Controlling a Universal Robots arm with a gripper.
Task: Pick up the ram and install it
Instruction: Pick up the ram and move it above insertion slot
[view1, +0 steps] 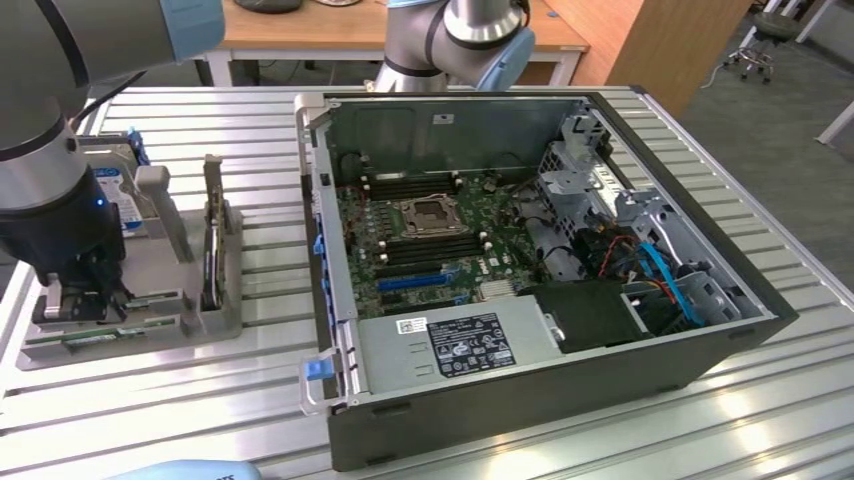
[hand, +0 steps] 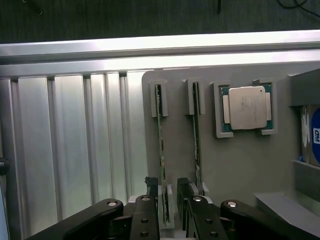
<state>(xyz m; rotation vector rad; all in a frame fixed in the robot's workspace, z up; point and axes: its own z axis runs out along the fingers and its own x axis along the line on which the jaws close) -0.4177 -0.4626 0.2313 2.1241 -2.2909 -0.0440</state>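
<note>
Two ram sticks stand on edge in slots of a grey fixture tray (hand: 175, 125). My gripper (hand: 167, 187) is open and straddles the near end of one ram (hand: 161, 150), with a dark fingertip (hand: 151, 182) on either side and a small gap to the board. The second stick (hand: 196, 145) stands parallel just beside it. In the exterior view the gripper (view1: 83, 305) hangs over the tray (view1: 200, 320) at the exterior view's left, above the green ram (view1: 120, 336).
A square silver CPU (hand: 246, 107) and a blue-labelled hard drive (hand: 312, 135) sit in the same tray. The open computer case (view1: 747, 300) lies at the exterior view's right, its motherboard (view1: 427, 245) exposed. The ribbed metal table (view1: 200, 420) ends just beyond the tray.
</note>
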